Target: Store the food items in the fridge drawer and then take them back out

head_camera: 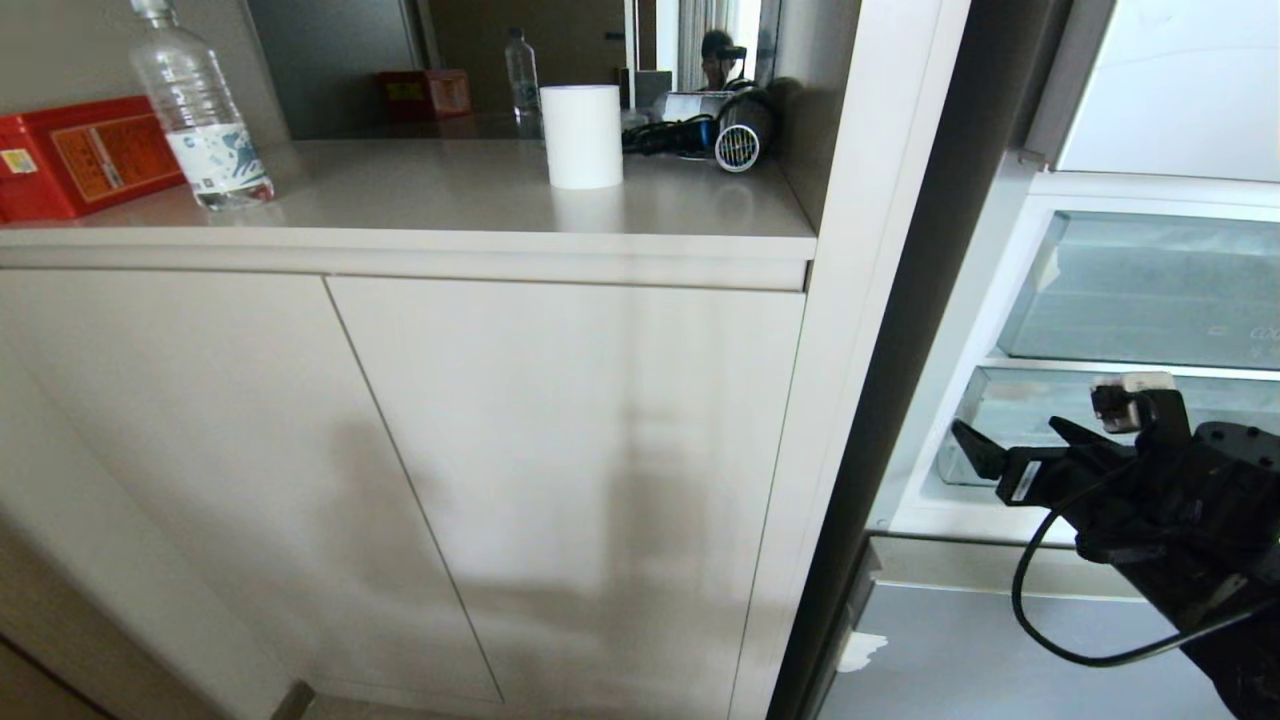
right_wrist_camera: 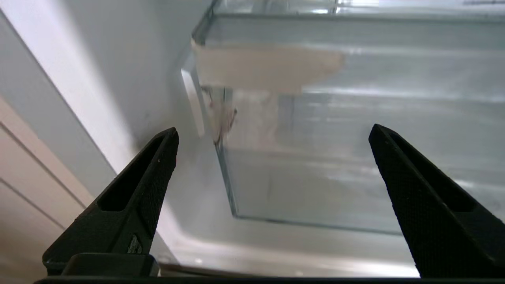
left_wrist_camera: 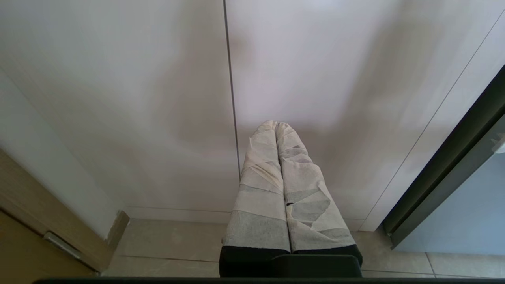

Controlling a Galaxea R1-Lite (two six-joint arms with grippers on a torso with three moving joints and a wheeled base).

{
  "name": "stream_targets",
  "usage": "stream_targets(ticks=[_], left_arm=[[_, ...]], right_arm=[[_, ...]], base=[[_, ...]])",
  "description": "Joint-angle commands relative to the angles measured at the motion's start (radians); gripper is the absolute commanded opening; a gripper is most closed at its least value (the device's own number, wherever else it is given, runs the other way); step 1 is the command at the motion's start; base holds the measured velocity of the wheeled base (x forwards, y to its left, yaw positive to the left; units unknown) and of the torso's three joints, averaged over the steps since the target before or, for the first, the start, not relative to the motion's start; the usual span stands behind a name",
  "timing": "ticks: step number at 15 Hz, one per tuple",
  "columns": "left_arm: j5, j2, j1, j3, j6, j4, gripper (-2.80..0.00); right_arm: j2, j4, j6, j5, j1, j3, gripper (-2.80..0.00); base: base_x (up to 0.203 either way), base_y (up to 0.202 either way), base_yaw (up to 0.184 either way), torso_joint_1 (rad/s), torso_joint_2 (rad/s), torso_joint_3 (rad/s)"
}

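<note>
Right gripper at the fridge drawer, fingers spread wide, nothing held.
We see the drawer low in the open fridge, right of the cabinet; left gripper clenched, empty, facing cabinet doors.

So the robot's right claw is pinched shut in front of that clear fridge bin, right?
Not quite. The right gripper is in front of the clear fridge bin, but its fingers stand wide apart, not shut. The right wrist view shows this.
</note>
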Motion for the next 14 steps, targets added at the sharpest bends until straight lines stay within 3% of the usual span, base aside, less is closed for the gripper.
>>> stream_targets(ticks=[1,14], left_arm=[[0.0,0.0,0.0,0.0,0.0,0.001,-2.8],[0.0,0.0,0.0,0.0,0.0,0.001,-2.8]], right_arm=[[-0.017,-0.014,0.0,-0.001,0.0,0.008,0.0],[0.036,-0.014,-0.003,-0.001,0.001,-0.057,0.0]], base=[[0.0,0.0,0.0,0.0,0.0,0.0],[0.0,0.0,0.0,0.0,0.0,0.0]])
